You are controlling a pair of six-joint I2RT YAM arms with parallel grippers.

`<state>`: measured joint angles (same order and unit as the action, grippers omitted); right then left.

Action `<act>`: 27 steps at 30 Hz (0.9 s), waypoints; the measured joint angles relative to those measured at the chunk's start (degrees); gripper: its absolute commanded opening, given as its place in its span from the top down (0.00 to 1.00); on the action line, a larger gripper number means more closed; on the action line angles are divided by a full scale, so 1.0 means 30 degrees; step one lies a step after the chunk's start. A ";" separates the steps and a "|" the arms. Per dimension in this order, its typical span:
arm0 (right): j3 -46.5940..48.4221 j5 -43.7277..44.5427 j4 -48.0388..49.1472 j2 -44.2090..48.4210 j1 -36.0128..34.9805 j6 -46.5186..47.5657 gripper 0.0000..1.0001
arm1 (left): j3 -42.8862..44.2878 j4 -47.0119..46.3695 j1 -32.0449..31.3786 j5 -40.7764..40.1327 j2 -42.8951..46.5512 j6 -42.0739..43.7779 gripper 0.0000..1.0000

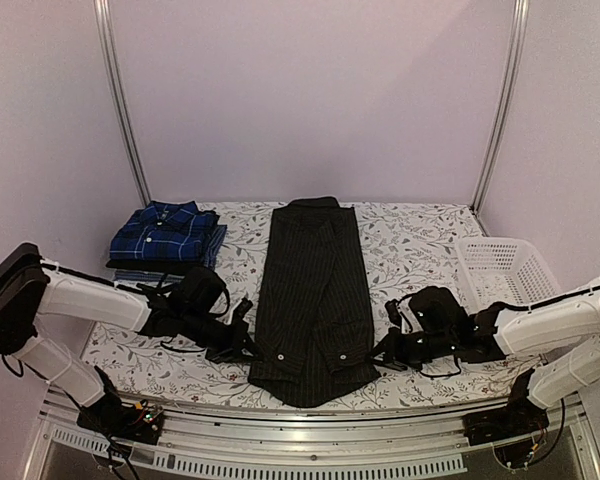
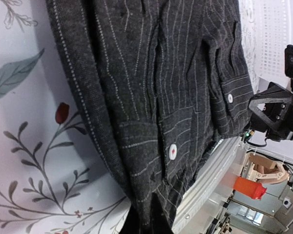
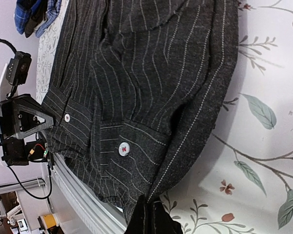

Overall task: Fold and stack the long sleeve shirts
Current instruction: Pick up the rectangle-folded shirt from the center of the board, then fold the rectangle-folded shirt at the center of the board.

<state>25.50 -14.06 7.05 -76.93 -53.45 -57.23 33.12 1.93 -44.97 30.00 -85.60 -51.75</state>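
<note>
You're in a robot lab test booth, not a home: plain lilac panels [image 1: 310,90] wall it in, bare aluminium posts [image 1: 120,100] stand at 11 and 1 o'clock, and at 6 o'clock a metal rail [image 1: 310,445] edges the floral-cloth table [image 1: 420,240], with arm bases [image 1: 130,418] bolted on.

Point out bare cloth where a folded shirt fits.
Widest: far side, between the pinstripe shirt and the basket. Narrower: between that shirt and the plaid stack. Crowded: the near edge, where the left end effector and right end effector pinch it.
</note>
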 measured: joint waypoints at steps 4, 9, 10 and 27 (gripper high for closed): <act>0.0284 0.0080 -0.0758 0.0976 -0.0444 -0.0109 1.00 | -0.0138 0.0153 -0.0568 0.0058 0.1202 -0.0510 1.00; 0.1224 0.0597 -0.1690 0.1872 -0.0532 -0.0146 1.00 | 0.0306 0.0903 -0.0670 0.0138 0.2448 -0.0801 1.00; 0.1559 0.0714 -0.1865 0.1916 -0.0452 -0.0138 1.00 | 0.0627 0.1020 -0.0634 0.0197 0.2455 -0.0852 1.00; 0.8021 0.0583 0.0277 -0.5850 0.4794 0.1763 1.00 | 0.4692 -0.4597 0.4896 0.2484 -0.4357 -0.3096 1.00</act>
<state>49.56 -12.32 7.88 -94.48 -39.07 -51.94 47.20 -11.86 -30.28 37.45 -98.67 -61.04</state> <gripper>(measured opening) 0.005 0.008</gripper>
